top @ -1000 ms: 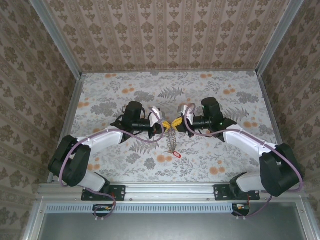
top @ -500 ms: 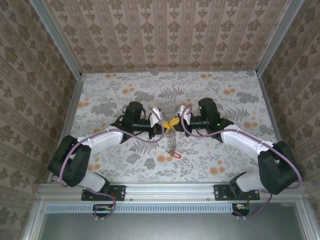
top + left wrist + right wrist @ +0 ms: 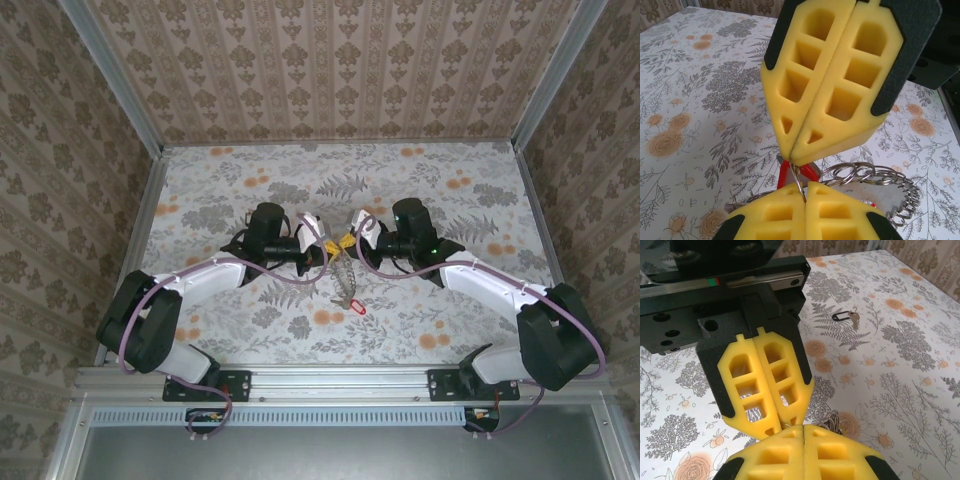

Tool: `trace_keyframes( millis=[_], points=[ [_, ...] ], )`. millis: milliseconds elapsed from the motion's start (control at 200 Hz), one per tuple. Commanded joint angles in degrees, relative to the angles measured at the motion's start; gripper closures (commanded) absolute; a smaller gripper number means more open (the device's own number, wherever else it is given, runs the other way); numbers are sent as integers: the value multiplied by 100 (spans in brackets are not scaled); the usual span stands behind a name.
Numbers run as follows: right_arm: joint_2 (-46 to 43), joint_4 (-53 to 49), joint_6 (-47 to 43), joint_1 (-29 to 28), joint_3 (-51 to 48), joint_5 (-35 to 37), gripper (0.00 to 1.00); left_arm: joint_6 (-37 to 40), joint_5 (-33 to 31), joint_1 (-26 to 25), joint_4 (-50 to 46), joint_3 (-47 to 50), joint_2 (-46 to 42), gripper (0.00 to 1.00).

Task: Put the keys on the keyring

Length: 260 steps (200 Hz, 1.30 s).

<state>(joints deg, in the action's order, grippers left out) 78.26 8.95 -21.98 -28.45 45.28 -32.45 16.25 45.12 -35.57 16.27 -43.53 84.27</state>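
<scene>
left gripper [image 3: 805, 195]: yellow foam pads closed, pinching a thin wire of the large metal keyring fringed with small rings [image 3: 875, 176]
right gripper [image 3: 802, 437]: closed, tip to tip against left gripper; what it pinches, can't tell
keyring: hangs just below left gripper, long axis downward, red tag [image 3: 354, 307] at low end
spare key: grey, black loop [image 3: 846, 316], well apart beyond left gripper
next: likely threading at the tip contact, both arms equally near
</scene>
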Motion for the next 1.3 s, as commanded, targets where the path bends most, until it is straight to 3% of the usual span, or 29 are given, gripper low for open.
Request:
trace_keyframes(
  millis=[0,375,595,925,1060,1225,1295],
  points=[
    [-32,33,276,93,4,542,100,50,531,-79,237,4,-170,100],
    [360,-637,684,217,404,619,100,176,578,-108,236,-5,-117,100],
    [325,-633,671,269,350,584,84,187,552,-109,234,-24,-104,100],
    [-165,-737,516,384,74,561,77,225,546,-116,194,-48,-107,100],
    [-521,-661,306,390,-113,76,75,278,563,-117,153,-58,-112,100],
    [-539,-1066,-146,388,41,-1257,68,426,695,-117,52,-102,-156,100],
    [-402,-1267,-322,391,176,-1472,68,488,750,-117,-33,-133,-178,100]
  ],
)
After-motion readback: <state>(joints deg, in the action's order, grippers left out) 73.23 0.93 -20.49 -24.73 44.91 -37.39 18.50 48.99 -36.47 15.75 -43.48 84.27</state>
